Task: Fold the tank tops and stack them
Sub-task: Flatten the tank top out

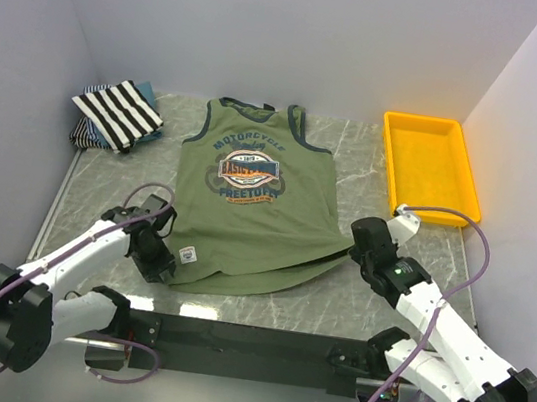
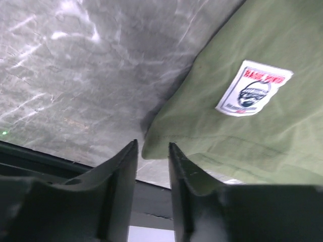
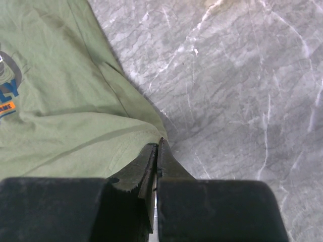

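Top external view: the olive-green tank top (image 1: pixel 247 208) is being shown lying flat, print up, at the middle of the worktop (image 1: pixel 98 191), hem toward the near edge. The left gripper (image 2: pixel 152 148) is being held with jaws parted at the hem's left corner. The right gripper (image 3: pixel 157 146) is being held closed at the hem's right corner; whether cloth is pinched cannot be told. The striped tank top (image 1: pixel 120 113) is being carried on a bluish one (image 1: pixel 149 94) at the far left corner

Marbled table (image 1: pixel 354 305), olive tank top (image 1: pixel 251 214) spread flat, stack of folded tops (image 1: pixel 117 116), yellow tray (image 1: pixel 427 166)
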You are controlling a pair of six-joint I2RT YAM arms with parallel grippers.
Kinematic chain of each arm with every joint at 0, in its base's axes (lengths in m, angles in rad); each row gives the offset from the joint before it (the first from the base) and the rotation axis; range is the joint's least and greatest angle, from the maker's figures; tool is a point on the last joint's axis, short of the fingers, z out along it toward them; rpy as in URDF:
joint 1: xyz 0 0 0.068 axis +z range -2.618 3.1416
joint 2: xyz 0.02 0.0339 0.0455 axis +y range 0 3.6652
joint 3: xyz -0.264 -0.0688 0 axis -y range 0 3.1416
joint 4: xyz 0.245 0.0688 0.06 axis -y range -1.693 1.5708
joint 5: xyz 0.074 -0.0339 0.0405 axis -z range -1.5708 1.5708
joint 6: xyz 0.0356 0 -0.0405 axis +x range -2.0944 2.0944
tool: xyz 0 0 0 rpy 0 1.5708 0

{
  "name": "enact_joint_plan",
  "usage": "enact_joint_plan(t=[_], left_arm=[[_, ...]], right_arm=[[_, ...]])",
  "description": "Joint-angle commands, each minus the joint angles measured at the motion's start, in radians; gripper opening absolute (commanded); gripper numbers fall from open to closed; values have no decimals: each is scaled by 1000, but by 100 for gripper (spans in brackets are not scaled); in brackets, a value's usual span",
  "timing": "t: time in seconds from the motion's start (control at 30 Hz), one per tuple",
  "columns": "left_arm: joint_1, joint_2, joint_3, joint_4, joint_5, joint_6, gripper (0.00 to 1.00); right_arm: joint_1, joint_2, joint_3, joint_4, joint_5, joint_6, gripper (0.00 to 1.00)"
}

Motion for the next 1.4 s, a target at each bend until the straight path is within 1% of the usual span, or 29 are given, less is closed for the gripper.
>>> enact_joint_plan(t=[0.0,0.13,0.27,0.73,0.8,1.23,1.27,1.33,1.37], left_arm=[[-36,24,30,-25,5,-21,35],[-66,22,10,-12,5,-52,33],[-83,21,6,-12,5,-64,33],[-83,53,0,3,5,-62,35],[-84,62,-2,5,-26,-62,35],[-84,108,-6,26,-44,-52,35],[-84,110,-8,29,-46,-50,34],[-83,113,-6,40,-52,-41,27],[-83,114,-3,43,-55,-36,16]], right_arm=[[-12,4,-10,47,11,-12,0],[-16,7,-10,54,8,-19,0],[-18,12,-5,57,4,-24,0],[-20,7,-18,72,-13,-29,0],[-20,12,-18,74,-15,-30,0],[-18,24,-19,84,-15,-39,0],[-20,24,-18,83,-15,-39,0],[-20,26,-15,83,-13,-42,0],[-20,24,-12,83,-12,-44,0]])
